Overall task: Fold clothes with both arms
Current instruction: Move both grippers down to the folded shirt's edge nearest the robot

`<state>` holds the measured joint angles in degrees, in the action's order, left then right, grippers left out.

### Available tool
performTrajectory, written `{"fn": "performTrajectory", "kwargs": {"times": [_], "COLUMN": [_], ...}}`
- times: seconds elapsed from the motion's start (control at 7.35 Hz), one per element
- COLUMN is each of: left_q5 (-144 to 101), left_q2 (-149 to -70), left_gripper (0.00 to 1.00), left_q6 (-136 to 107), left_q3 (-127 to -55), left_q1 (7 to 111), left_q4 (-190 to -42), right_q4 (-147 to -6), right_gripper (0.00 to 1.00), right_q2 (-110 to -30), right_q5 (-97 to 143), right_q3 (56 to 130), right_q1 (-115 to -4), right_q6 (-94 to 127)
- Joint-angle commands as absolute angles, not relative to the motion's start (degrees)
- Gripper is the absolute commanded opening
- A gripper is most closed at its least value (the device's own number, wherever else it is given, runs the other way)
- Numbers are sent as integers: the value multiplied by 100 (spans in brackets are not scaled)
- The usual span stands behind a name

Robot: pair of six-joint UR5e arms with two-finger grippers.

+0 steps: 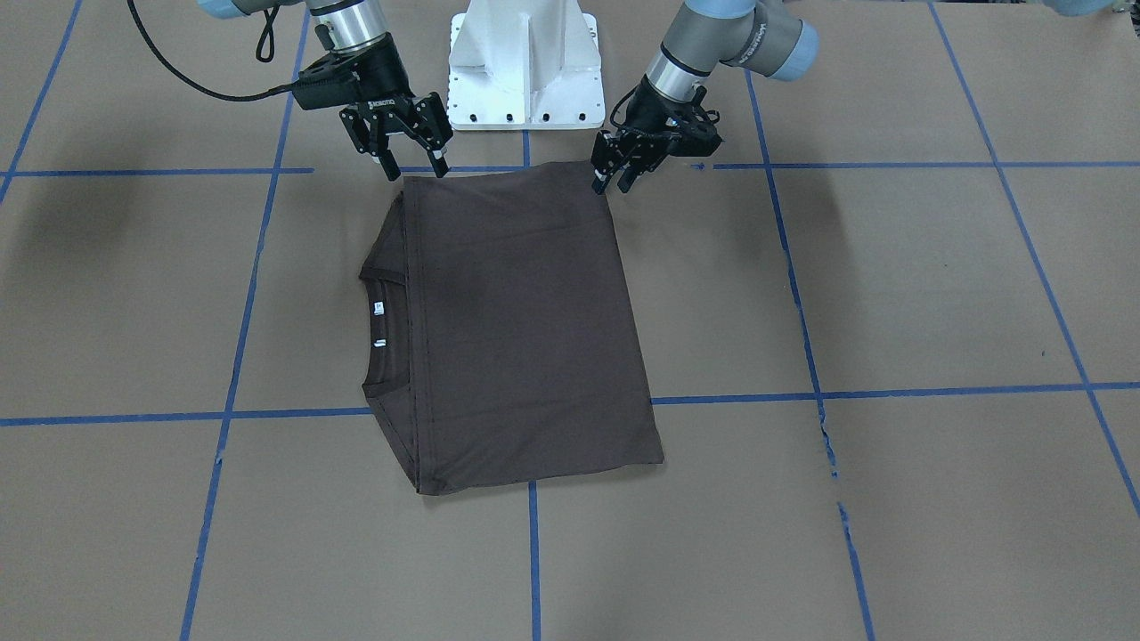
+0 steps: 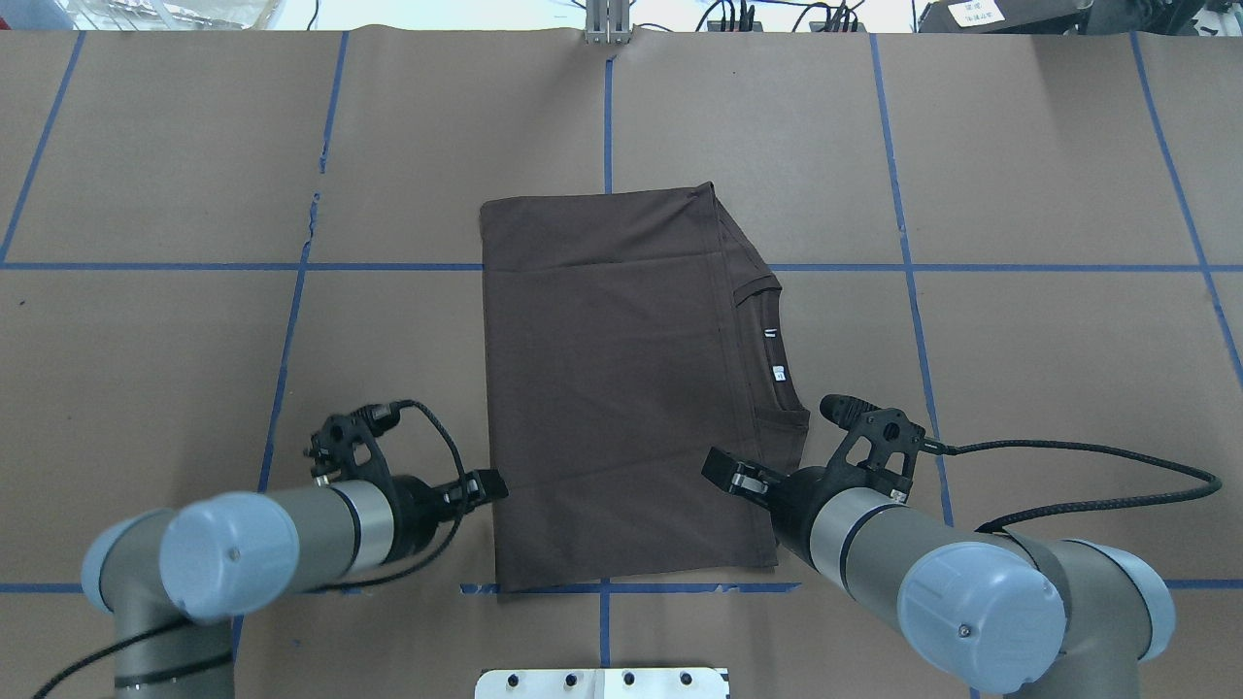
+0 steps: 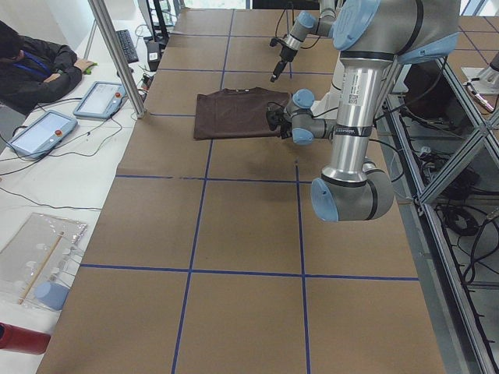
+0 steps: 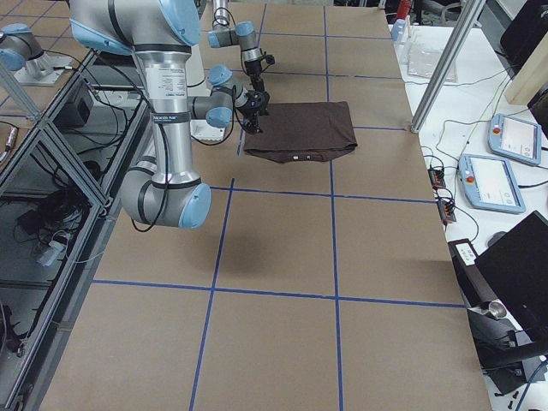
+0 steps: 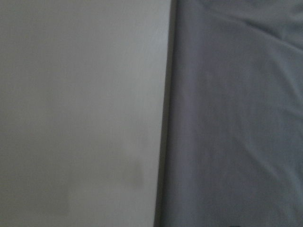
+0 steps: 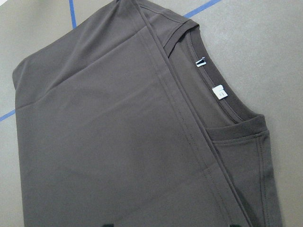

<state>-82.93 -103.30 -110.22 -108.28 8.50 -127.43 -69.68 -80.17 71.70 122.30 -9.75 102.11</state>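
- Brown paper worktop (image 1: 891, 499), matte and crossed by blue tape lines (image 1: 534, 552), fills the front-facing view. The dark brown T-shirt (image 1: 525, 329) lies flat at its middle, toward the robot-side edge, folded into a rough rectangle of smooth knit.
- Two white neck tags (image 1: 378, 308) sit inside the ribbed collar (image 1: 381, 356); their print is too small to read.
- Black and angular, the right gripper (image 1: 414, 169) hangs over the shirt corner nearest the white pedestal base (image 1: 525, 62), jaws spread wide and holding nothing. White lettering on its body is too small to be sure of.
- At the other base-side corner, the left gripper (image 1: 613, 185) has its fingertips at the cloth edge; I cannot tell whether it pinches the cloth.
- Overhead, the grey metal left arm (image 2: 291, 544) and right arm (image 2: 874, 544), with light-blue caps, come in over the robot-side edge.
- From the left side view, a person (image 3: 31, 66) sits at a white bench beyond the far edge, beside two tablets (image 3: 100, 100).
- Left wrist view: blurred, a straight cloth edge against pale paper.
- Right wrist view: a double-stitched hem (image 6: 182, 113) crosses the shirt beside the collar.
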Motion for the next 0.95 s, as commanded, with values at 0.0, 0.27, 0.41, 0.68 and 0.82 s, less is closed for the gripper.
{"fn": "performTrajectory", "kwargs": {"times": [0.0,0.27,0.41,0.68,0.82], "left_q5": [-8191,-8191,-8191,-8191,-8191], "left_q2": [-10362,-10494,-10546,-10538,-10555], "left_gripper": [57,57,57,57,57], "left_q6": [-11267,-11276,-11276,-11276,-11276], "left_q3": [-10837,-10819,-10819,-10811,-10819], "left_q1": [651,502,501,501,492], "left_q4": [-12656,-12604,-12551,-12499,-12359], "right_q4": [-6978,-6979,-6979,-6979,-6970], "right_gripper": [88,88,88,88,88], "right_q2": [-8033,-8042,-8033,-8033,-8033], "right_q5": [7154,7128,7119,7119,7119], "right_q3": [12226,12225,12226,12225,12226], "right_q1": [-993,-993,-993,-993,-993], "right_q6": [10213,10222,10222,10222,10222]}}
